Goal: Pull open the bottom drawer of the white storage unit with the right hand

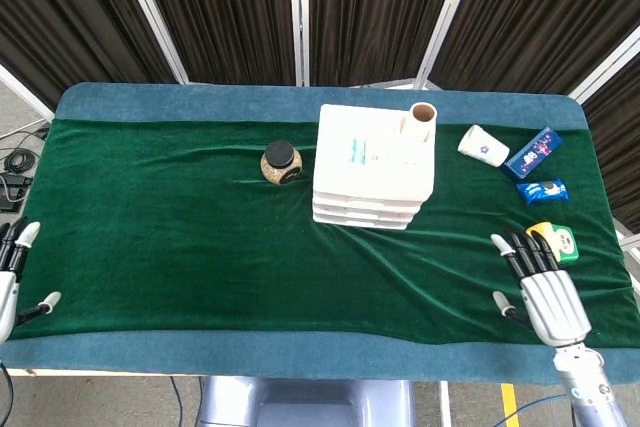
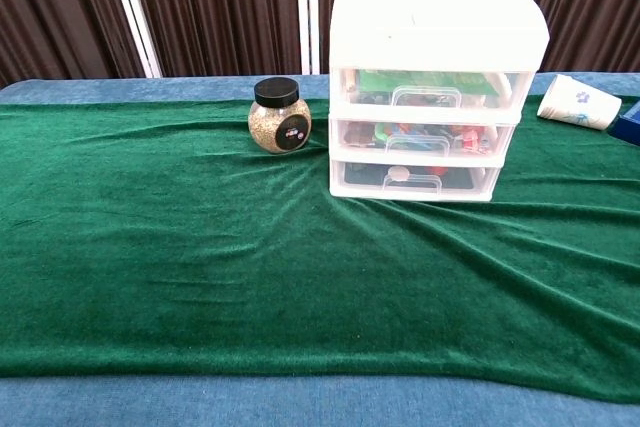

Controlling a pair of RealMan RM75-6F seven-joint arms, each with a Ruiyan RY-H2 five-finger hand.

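Observation:
The white storage unit stands at the middle of the green cloth, its three clear drawers facing me. Its bottom drawer is pushed in flush, with a small handle at the front. My right hand is at the near right edge of the table in the head view, fingers spread and empty, well to the right of the unit and nearer to me. My left hand shows only partly at the near left edge, fingers apart, holding nothing. Neither hand appears in the chest view.
A black-lidded jar sits left of the unit. A cardboard tube stands on the unit's top. A paper cup, a blue box, a blue packet and a yellow-green packet lie at the right.

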